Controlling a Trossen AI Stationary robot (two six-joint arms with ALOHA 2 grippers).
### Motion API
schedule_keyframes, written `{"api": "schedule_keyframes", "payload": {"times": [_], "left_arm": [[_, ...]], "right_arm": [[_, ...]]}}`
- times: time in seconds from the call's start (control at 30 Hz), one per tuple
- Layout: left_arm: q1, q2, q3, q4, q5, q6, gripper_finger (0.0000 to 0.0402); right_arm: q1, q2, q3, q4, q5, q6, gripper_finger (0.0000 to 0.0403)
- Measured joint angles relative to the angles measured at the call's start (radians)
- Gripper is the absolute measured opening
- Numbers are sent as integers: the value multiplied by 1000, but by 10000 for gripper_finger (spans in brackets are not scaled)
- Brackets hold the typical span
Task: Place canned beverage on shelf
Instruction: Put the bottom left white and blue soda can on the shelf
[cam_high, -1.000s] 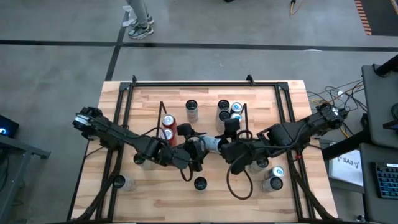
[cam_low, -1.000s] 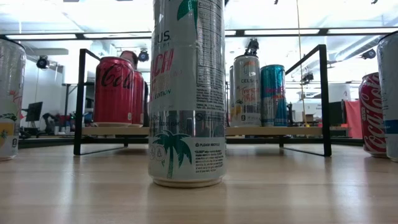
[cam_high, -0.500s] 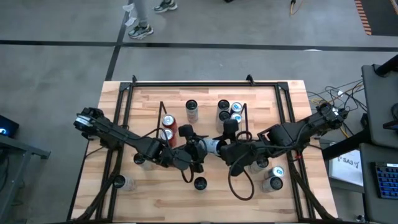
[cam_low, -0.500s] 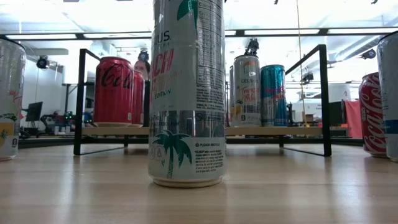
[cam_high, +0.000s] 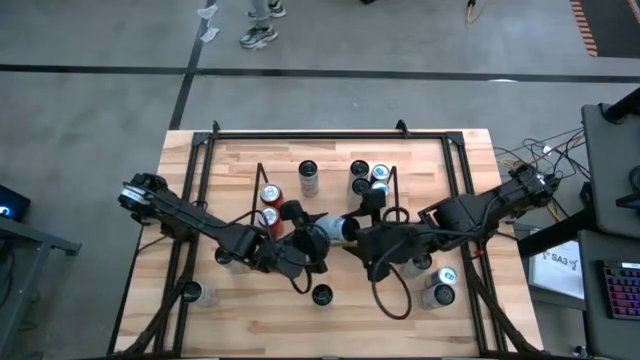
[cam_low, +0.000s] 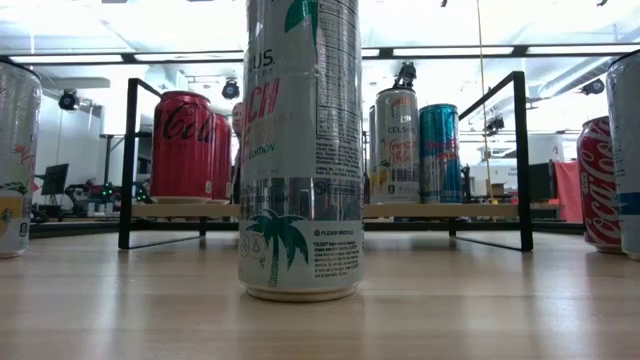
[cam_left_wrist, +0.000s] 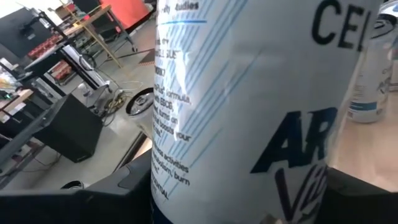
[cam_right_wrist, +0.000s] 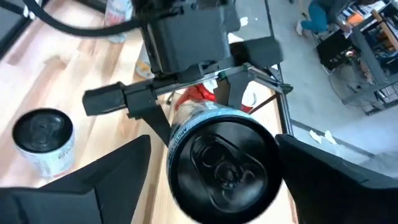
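A white can (cam_high: 334, 229) is held on its side above the table's middle, just off the shelf (cam_high: 392, 205), clamped by the left gripper (cam_high: 312, 232). The right gripper (cam_high: 355, 238) is spread wide around its top.

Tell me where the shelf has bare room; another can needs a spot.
The shelf base is bare between the lone can and the four-can cluster. Crowded by the red cans and in front, where left gripper and right gripper meet around a white can.
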Motion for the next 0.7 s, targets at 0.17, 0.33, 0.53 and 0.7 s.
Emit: {"api": "schedule_keyframes", "payload": {"times": [0.17,0.33,0.53,0.7], "left_arm": [[-10,-25,-38,53,-13,-9,229],[-23,-83,-133,214,-11,23,229],[-48,-122,-254,539,-11,146,229],[-50,-120,-303,738,-6,218,229]], "right_arm": [[0,-38,12,-2,-4,28,324],[3,-89,12,1,26,89,324],[37,-156,-90,88,132,127,324],[44,-168,-247,333,127,82,324]]}}
